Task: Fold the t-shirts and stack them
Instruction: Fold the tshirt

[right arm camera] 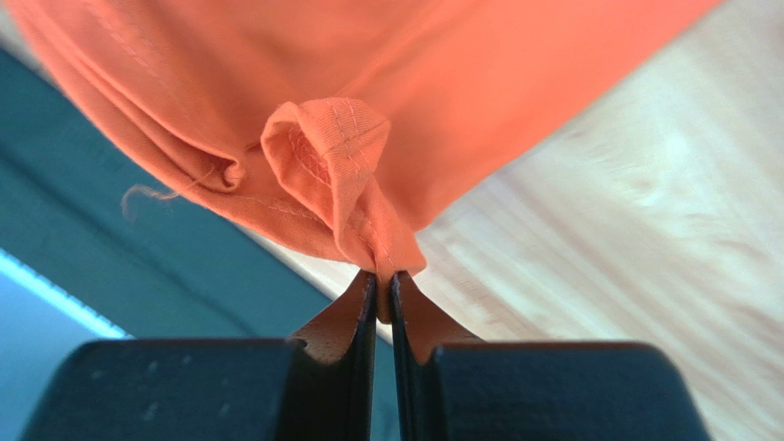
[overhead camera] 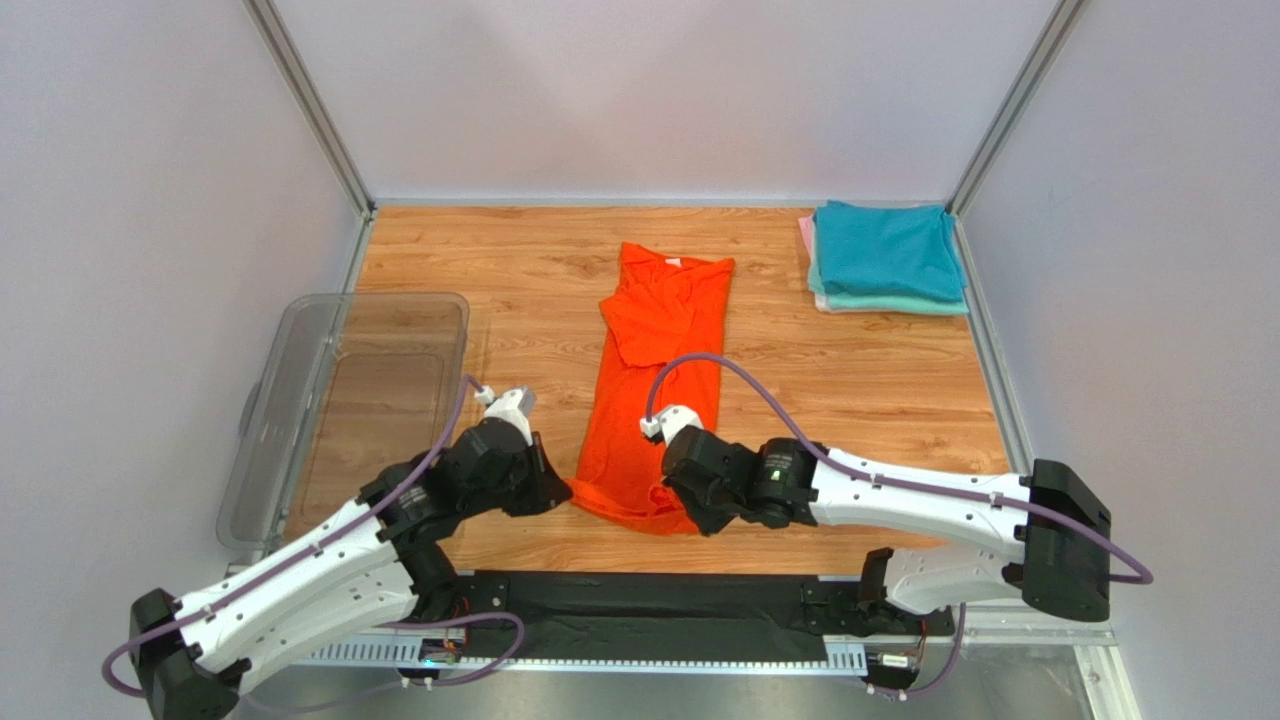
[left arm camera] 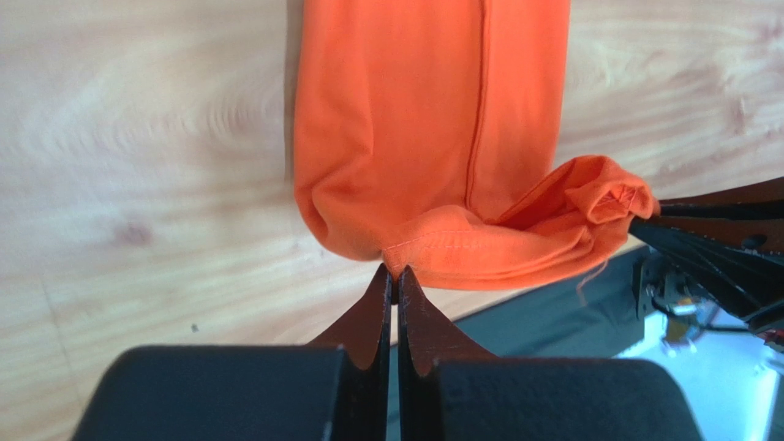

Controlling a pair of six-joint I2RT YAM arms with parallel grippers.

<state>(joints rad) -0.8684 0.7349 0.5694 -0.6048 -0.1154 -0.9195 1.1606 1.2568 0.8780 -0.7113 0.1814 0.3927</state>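
Observation:
The orange t-shirt lies folded into a long narrow strip down the middle of the wooden table, neck end far, hem end near. My left gripper is shut on the hem's left corner. My right gripper is shut on the hem's right corner, where the fabric bunches in a roll. The hem edge hangs between the two grippers, a little off the table. A stack of folded shirts, teal on top with mint and pale pink edges below, sits at the far right corner.
A clear plastic tub stands along the table's left side, beside my left arm. The table's near edge and a black rail lie just under the grippers. Grey walls close in the table at left, right and back.

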